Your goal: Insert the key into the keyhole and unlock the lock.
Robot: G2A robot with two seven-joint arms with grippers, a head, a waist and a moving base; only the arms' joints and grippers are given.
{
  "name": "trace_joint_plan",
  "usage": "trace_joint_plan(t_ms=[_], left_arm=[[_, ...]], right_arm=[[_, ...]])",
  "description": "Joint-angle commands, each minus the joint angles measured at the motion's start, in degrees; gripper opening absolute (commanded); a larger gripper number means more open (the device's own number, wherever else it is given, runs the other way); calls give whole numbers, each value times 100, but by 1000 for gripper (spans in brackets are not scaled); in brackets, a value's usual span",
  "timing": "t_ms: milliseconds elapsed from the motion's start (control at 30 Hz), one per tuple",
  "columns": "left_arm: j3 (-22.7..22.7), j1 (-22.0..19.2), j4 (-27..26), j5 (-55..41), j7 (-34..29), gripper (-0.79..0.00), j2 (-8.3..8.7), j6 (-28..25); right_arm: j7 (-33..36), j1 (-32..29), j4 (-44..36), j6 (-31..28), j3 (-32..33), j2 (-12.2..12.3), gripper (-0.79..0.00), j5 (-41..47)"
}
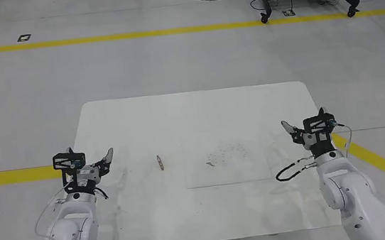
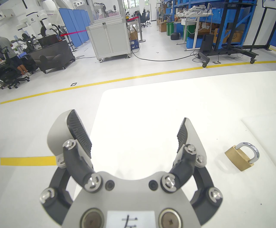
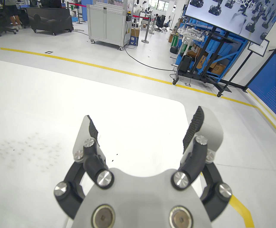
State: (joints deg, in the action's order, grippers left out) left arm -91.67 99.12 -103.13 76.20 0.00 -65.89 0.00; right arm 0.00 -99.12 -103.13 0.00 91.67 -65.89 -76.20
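Two grippers in view, both spread wide with nothing between the fingers.

Left gripper (image 1: 91,160) sits over the table's (image 1: 199,112) left edge at the near side. In its wrist view (image 2: 129,127) the ribbed pads (image 2: 78,133) are far apart and all that shows between them is bare white tabletop.

Padlock (image 1: 160,162) is next over, standing upright on the table, apart from the left gripper and touching neither arm. It has a brass body and a silver shackle (image 2: 239,158), and the shackle looks seated in the body.

Just right of the padlock there's a faint rectangular sheet (image 1: 248,173) on the table with a scatter of small grey marks (image 1: 225,152). The padlock lies off its left edge.

Right gripper (image 1: 305,125) is over the table's right edge, well apart from the padlock. Its wrist view (image 3: 143,121) shows the same wide stance, empty, with the table's rounded far corner beyond the fingers.
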Motion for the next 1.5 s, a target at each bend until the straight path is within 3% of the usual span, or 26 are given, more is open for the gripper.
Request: trace_joint_plan(t_ms=[0, 100, 167, 300, 433, 833, 967, 1133, 1267, 1333, 1367, 1433, 1467], left_arm=[[0, 0, 0, 0, 0, -1, 0, 0], [0, 0, 0, 0, 0, 0, 0, 0], [0, 0, 0, 0, 0, 0, 0, 0], [0, 0, 0, 0, 0, 0, 0, 0], [0, 0, 0, 0, 0, 0, 0, 0], [0, 0, 0, 0, 0, 0, 0, 0], [0, 0, 0, 0, 0, 0, 0, 0], [0, 0, 0, 0, 0, 0, 0, 0], [0, 0, 0, 0, 0, 0, 0, 0], [0, 0, 0, 0, 0, 0, 0, 0], [0, 0, 0, 0, 0, 0, 0, 0], [0, 0, 0, 0, 0, 0, 0, 0], [0, 0, 0, 0, 0, 0, 0, 0]], right_arm=[[0, 0, 0, 0, 0, 0, -1, 0], [-16, 10, -28, -26, -10, 3, 0, -69], [57, 62, -136, -54, -211, 13, 0, -742], [305, 309, -204, -742, -1060, -25, 0, -1146], [756, 836, 225, -1812, -1568, -68, 0, -489], [756, 836, 225, -1812, -1568, -68, 0, -489], [767, 1112, 488, -2870, -1898, -75, 0, -102], [1637, 1970, 1176, -4273, -2317, -100, 0, 585], [2241, 2539, 1566, -4828, -2635, -131, 0, 871], [2552, 2761, 1756, -4848, -2765, -155, -62, 1077], [2729, 2864, 1809, -4898, -2851, -165, -185, 1117], [2984, 3022, 1905, -4963, -2988, -181, -280, 1219], [3099, 3092, 1936, -5007, -3051, -186, -394, 1231]])
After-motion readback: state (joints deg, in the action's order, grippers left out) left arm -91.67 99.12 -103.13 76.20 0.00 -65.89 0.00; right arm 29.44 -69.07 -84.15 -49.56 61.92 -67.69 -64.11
